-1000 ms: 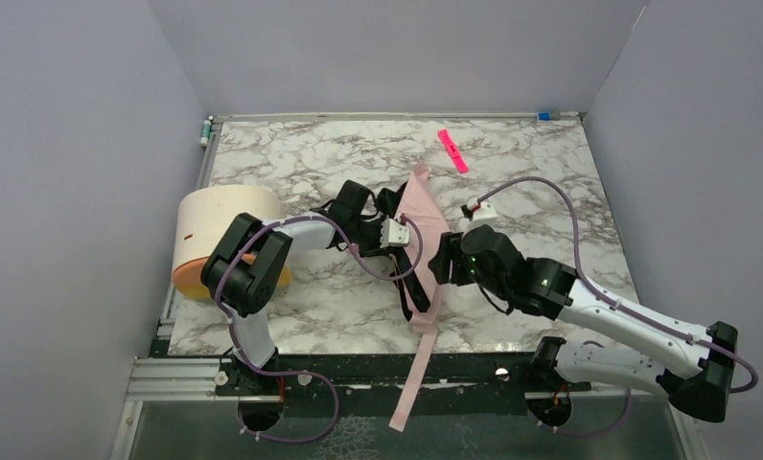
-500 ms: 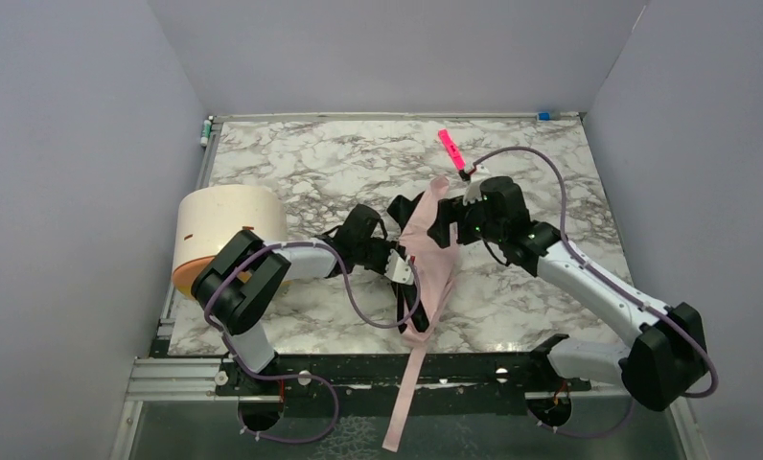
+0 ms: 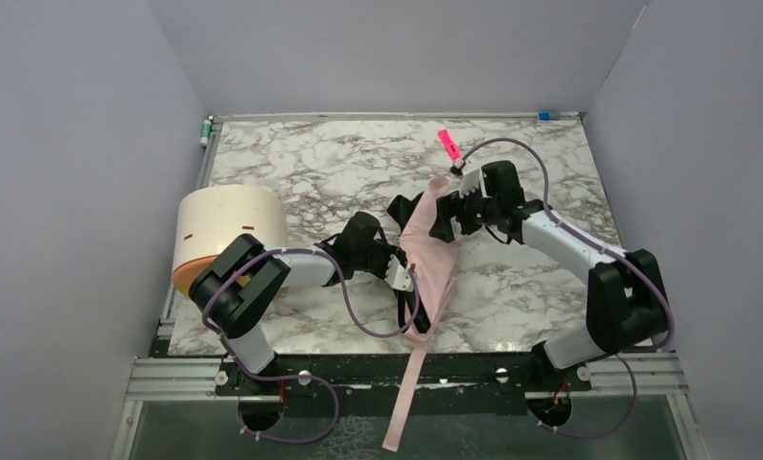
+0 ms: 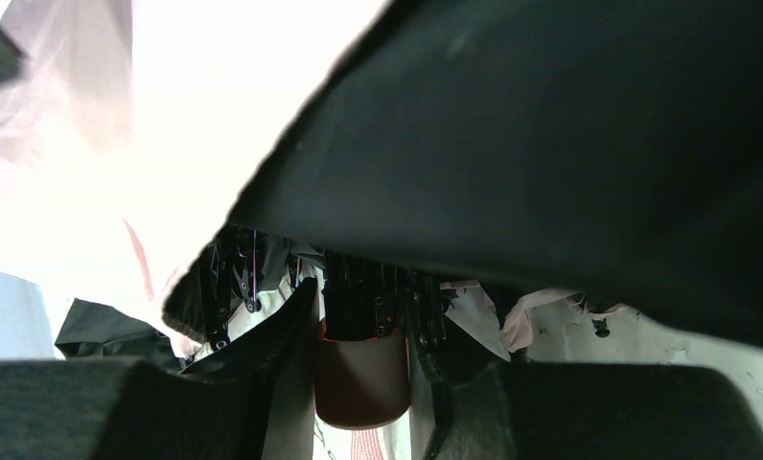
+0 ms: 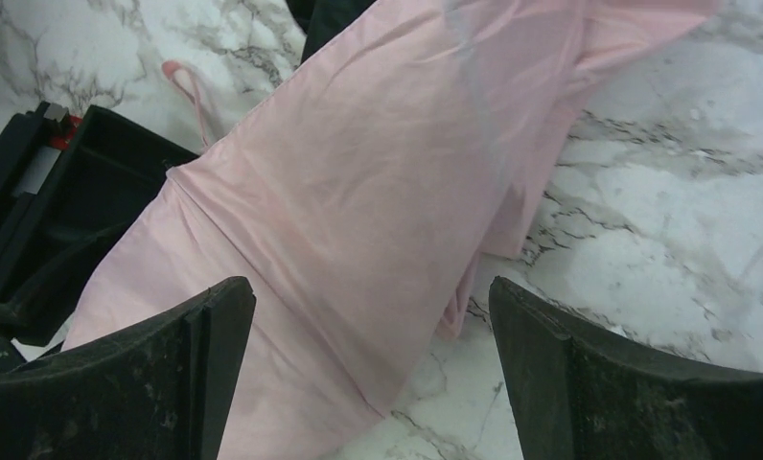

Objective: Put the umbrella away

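The umbrella lies half folded mid-table, pale pink fabric over black lining, and its pink strap hangs past the front edge. My left gripper is shut on the umbrella from the left. The left wrist view has its fingers on either side of the small round handle, under the dark lining. My right gripper hovers open over the umbrella's far end. In the right wrist view its fingers stand wide apart above the pink fabric, holding nothing.
A cream cylinder with an orange end lies at the left edge, beside the left arm. A bright pink strip lies at the back, just beyond the right gripper. Grey walls close in on three sides; the table's front edge is near.
My right gripper has swung from the umbrella's near right side to its far end and opened wide. The left gripper has turned the umbrella a little.
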Motion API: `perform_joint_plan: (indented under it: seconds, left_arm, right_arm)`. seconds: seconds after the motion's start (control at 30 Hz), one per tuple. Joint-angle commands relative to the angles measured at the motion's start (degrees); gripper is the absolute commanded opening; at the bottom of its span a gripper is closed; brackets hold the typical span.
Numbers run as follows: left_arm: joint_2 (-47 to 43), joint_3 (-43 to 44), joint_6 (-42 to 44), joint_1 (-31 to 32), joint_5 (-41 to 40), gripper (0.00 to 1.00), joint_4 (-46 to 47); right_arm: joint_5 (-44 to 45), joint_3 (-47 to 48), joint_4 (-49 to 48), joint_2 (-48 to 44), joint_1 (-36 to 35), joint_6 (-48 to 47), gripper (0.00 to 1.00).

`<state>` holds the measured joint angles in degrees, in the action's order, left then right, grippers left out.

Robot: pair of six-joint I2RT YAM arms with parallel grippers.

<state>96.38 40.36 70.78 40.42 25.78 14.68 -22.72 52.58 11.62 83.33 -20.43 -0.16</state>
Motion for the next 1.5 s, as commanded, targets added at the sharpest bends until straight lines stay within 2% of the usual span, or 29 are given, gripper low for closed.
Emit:
perform_joint_plan:
  seconds: [0.0, 0.13, 0.23, 0.33, 0.43, 0.63, 0.8, 0.87, 0.97, 1.0, 1.03, 1.07, 1.17, 1.27, 1.33, 1.47]
  left_arm:
    - [0.6, -0.6, 0.6, 0.1, -3.5, 0.00, -5.5]
    - [0.7, 0.0, -0.8, 0.1, -3.0, 0.00, -5.9]
    - [0.0, 0.7, -3.3, 0.0, -2.8, 0.05, -5.9]
    - [-1.4, 1.9, -8.5, -0.3, -2.3, 0.20, -5.9]
    - [-2.8, 4.4, -12.7, -1.3, -0.1, 0.31, -9.1]
    - [-7.8, 7.0, -21.1, -1.9, 1.9, 0.41, -13.2]
    - [-14.5, 3.8, -26.7, -2.1, 2.6, 0.56, -13.6]
    - [-17.2, 2.6, -28.4, -2.1, 2.3, 0.71, -14.6]
    - [-22.2, 0.2, -31.7, -2.1, 2.0, 0.74, -16.4]
    - [-23.9, -0.7, -33.2, -2.2, 1.8, 0.80, -16.6]
    - [-25.7, -1.5, -35.5, -2.1, 1.0, 0.95, -16.3]
    - [-27.3, -2.3, -38.8, -2.2, -0.5, 0.98, -15.2]
    - [-31.1, -3.1, -49.7, -2.2, -7.7, 0.99, -11.1]
    - [-32.2, -1.3, -57.2, -2.4, -15.7, 0.99, -10.2]
    - [-33.1, -0.8, -60.8, -2.7, -18.7, 0.99, -8.4]
    - [-36.2, -4.3, -63.9, -2.9, -21.9, 0.99, 1.0]
  right_arm:
    - [-9.7, 2.8, 3.0, 6.7, -0.1, -6.6, 0.98]
    - [-11.7, 1.6, 4.1, 10.4, -0.2, -7.8, 0.96]
    - [-11.3, 0.7, 5.8, 12.0, -0.2, -8.9, 0.91]
    - [-9.4, -1.1, 5.5, 11.9, -0.2, -9.7, 0.88]
    - [-7.5, -3.2, 3.0, 10.8, -0.3, -9.1, 0.87]
    - [-6.0, -7.4, -4.2, 7.5, -0.7, -8.3, 0.81]
    - [-3.6, -9.6, -7.5, 5.5, -1.9, -9.7, 0.77]
    - [-2.4, -10.4, -8.3, 4.9, -2.2, -10.6, 0.76]
    - [-2.0, -11.3, -9.3, 4.2, -2.4, -11.1, 0.75]
    - [-2.0, -11.5, -9.6, 4.0, -2.5, -11.1, 0.75]
    - [-1.9, -11.7, -9.9, 3.6, -2.7, -11.2, 0.75]
    - [-1.8, -11.9, -10.3, 3.3, -3.0, -11.5, 0.74]
    - [-1.8, -13.8, -13.3, 1.4, -4.5, -13.7, 0.72]
    - [-1.7, -16.5, -17.2, -0.6, -7.3, -17.6, 0.72]
    - [-1.6, -17.4, -18.2, -1.3, -9.1, -19.9, 0.72]
    - [-0.4, -18.3, -19.0, -1.7, -11.2, -21.2, 0.74]
